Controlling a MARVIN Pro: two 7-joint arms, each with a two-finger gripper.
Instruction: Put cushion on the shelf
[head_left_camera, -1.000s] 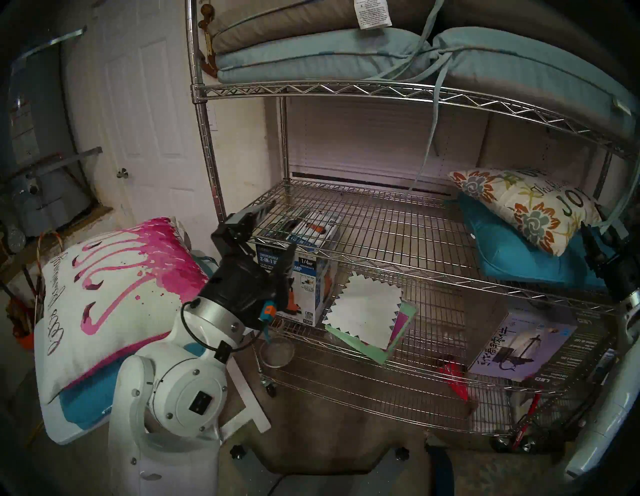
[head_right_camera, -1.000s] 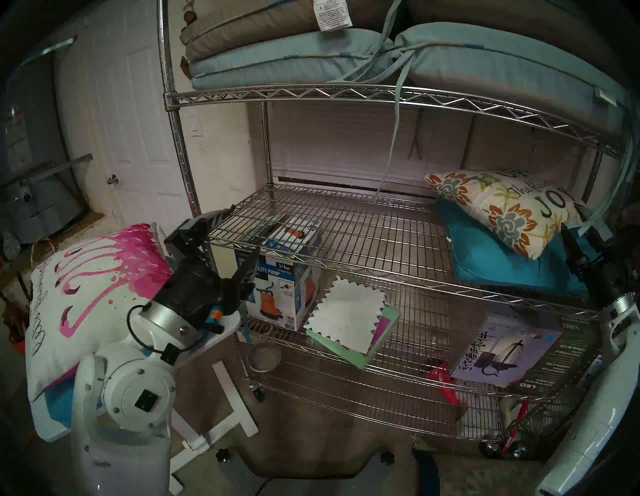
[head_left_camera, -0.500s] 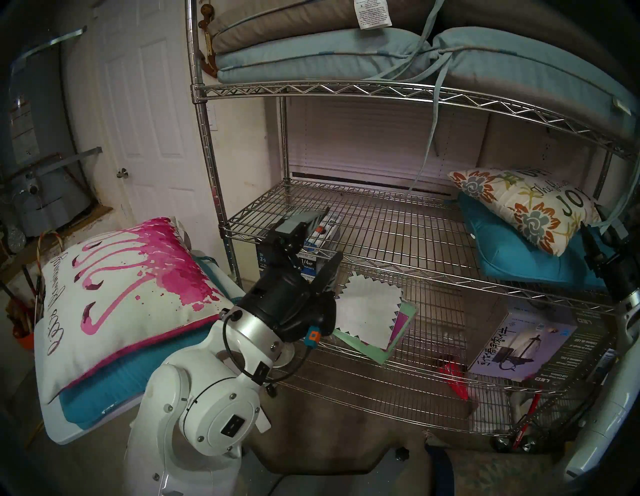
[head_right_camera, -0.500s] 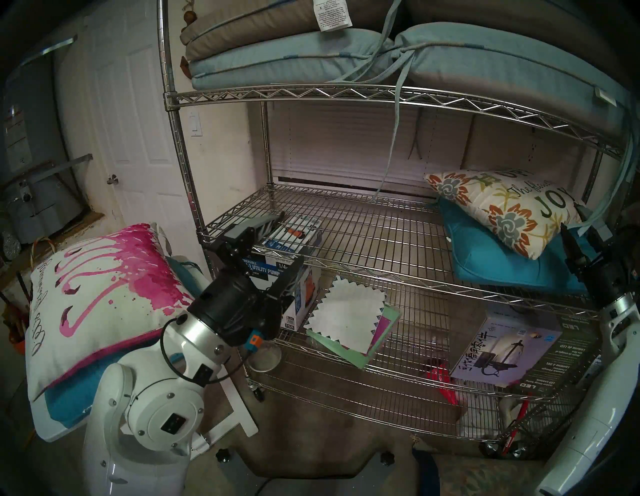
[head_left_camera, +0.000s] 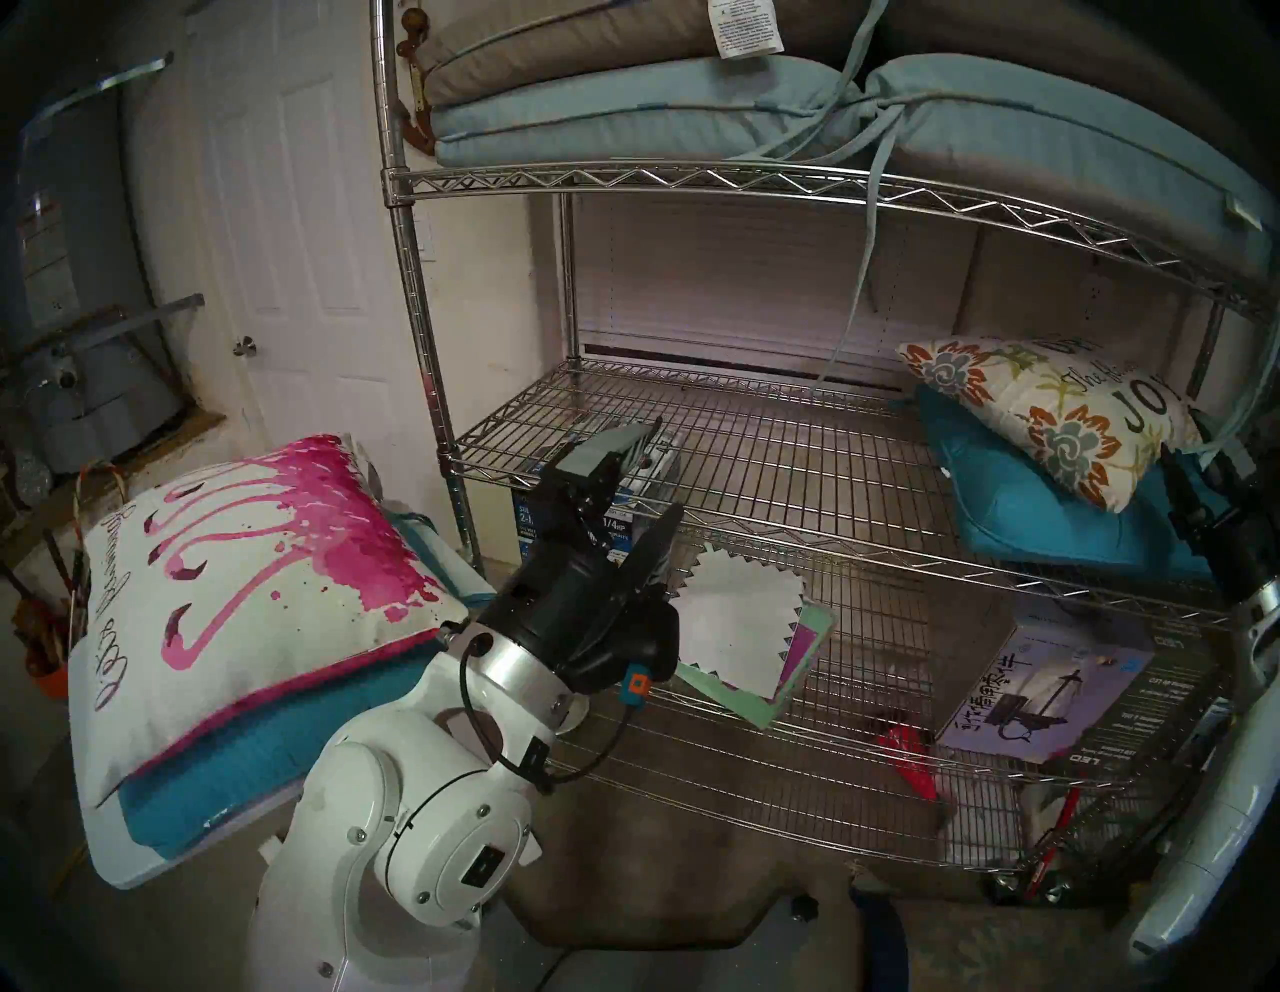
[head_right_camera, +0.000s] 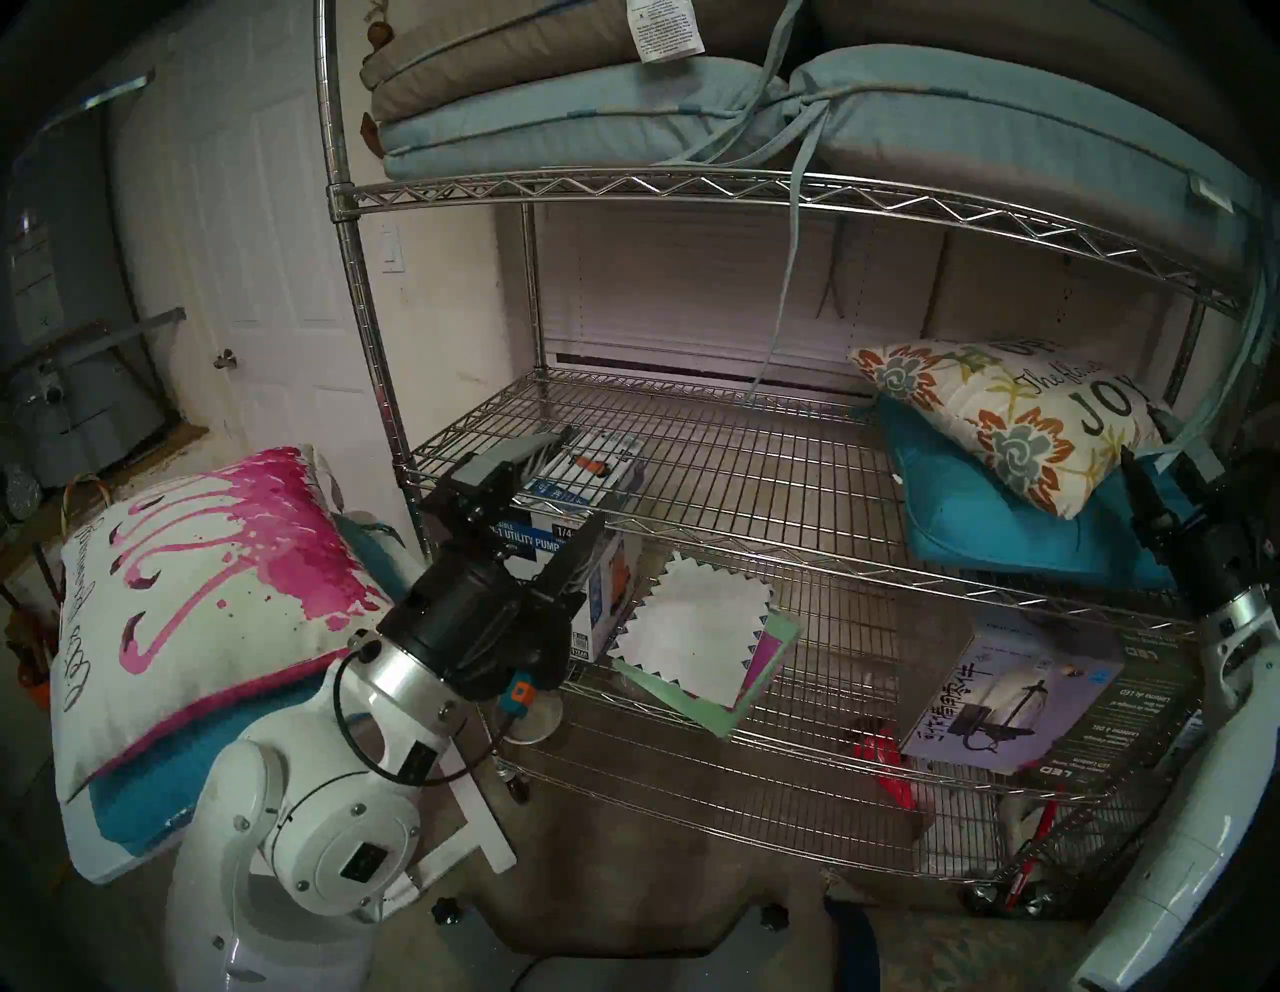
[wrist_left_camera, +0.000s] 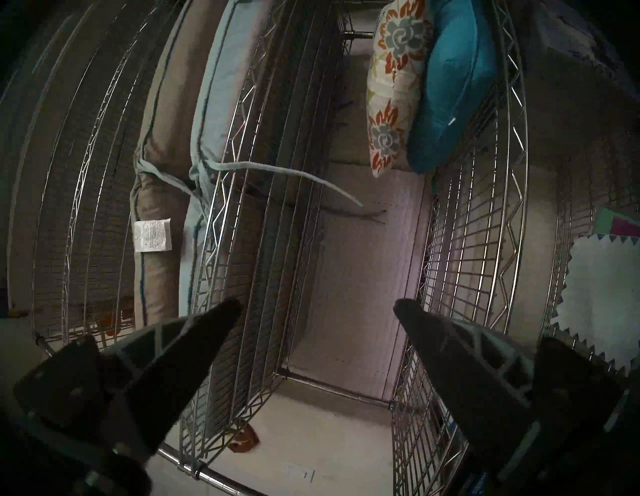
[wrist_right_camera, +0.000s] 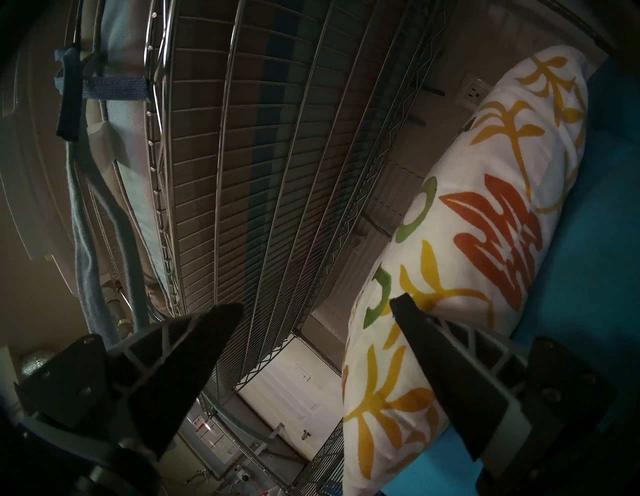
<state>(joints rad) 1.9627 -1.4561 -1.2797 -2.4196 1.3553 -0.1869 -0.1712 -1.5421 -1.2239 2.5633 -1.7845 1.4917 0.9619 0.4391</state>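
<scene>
The left gripper (head_left_camera: 634, 481), at centre left of the head view, hid most of the pump box (head_left_camera: 616, 521) behind it, and the right gripper (head_left_camera: 1193, 478) was half cut off at the right rim, dark and hard to read there. The flamingo cushion (head_left_camera: 242, 589) lay at lower left on a teal cushion (head_left_camera: 228, 769) atop the white table (head_left_camera: 131, 869), outside the shelf (head_left_camera: 692, 181) and untouched. The middle tier's left and centre stood bare wire, with open room up to the zigzag front edge; its right end carried the floral cushion (head_left_camera: 1046, 415) on another teal cushion (head_left_camera: 1039, 512). In the left wrist view both fingers (wrist_left_camera: 194, 350) were spread wide on nothing; in the right wrist view the fingers (wrist_right_camera: 446, 367) were likewise apart, one overlapping the floral cushion, contact unclear
</scene>
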